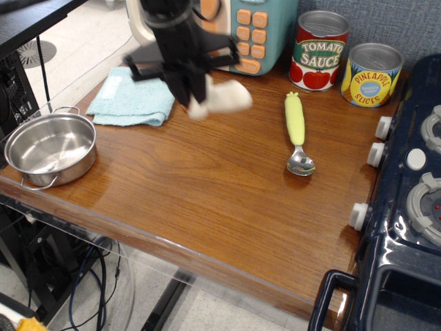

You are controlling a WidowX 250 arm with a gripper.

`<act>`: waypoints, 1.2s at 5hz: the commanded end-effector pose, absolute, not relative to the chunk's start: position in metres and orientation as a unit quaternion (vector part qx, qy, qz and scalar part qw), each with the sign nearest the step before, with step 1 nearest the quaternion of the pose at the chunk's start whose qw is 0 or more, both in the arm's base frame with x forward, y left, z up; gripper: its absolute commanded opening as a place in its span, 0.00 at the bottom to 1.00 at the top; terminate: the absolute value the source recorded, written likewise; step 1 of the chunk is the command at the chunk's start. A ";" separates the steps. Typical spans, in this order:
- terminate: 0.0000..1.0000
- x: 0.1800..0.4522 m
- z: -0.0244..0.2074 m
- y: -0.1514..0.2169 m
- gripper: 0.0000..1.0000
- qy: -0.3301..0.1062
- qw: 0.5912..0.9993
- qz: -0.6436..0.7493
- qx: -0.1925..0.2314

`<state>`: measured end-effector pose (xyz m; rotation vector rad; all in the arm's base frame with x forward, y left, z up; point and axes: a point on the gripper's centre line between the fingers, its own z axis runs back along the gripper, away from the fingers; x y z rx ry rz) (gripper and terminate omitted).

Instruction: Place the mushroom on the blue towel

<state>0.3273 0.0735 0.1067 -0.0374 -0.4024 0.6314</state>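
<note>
While the mushroom [222, 101] is hanging in the air just past the right edge of the blue towel [132, 96], I am treating this as the carry step, with the drop-off not yet done. The pincer [191, 88] is clenched on the mushroom, gripping it near one end so that the cream stem is sticking out sideways to the right; the cap end is hidden between the fingers and the whole thing is blurred, so I cannot tell how deep the grip is.

To do this well, I am aiming to bring the pincer further left until the mushroom's whole length, stem included, is sitting over the middle of the cloth and not over its edge. I am judging that a soft toy held off-centre will swing or roll on release, so I am planning to lower it until it is touching the cloth before letting go. I am also watching the steel bowl [49, 147] near the front-left corner of the surface [207, 193] and the teal toy [251, 31] behind the arm, keeping clear of both. The spoon [297, 133] is lying well apart to the right and is no concern.
</note>
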 end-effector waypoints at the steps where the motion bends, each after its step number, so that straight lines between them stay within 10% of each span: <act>1: 0.00 0.361 0.108 0.176 0.00 -0.226 0.873 0.430 0.038; 4: 0.00 0.361 0.079 0.213 0.00 -0.192 0.854 0.475 0.090; 5: 0.00 0.357 0.080 0.211 1.00 -0.185 0.848 0.487 0.096; 6: 0.00 0.356 0.086 0.206 1.00 -0.190 0.851 0.481 0.095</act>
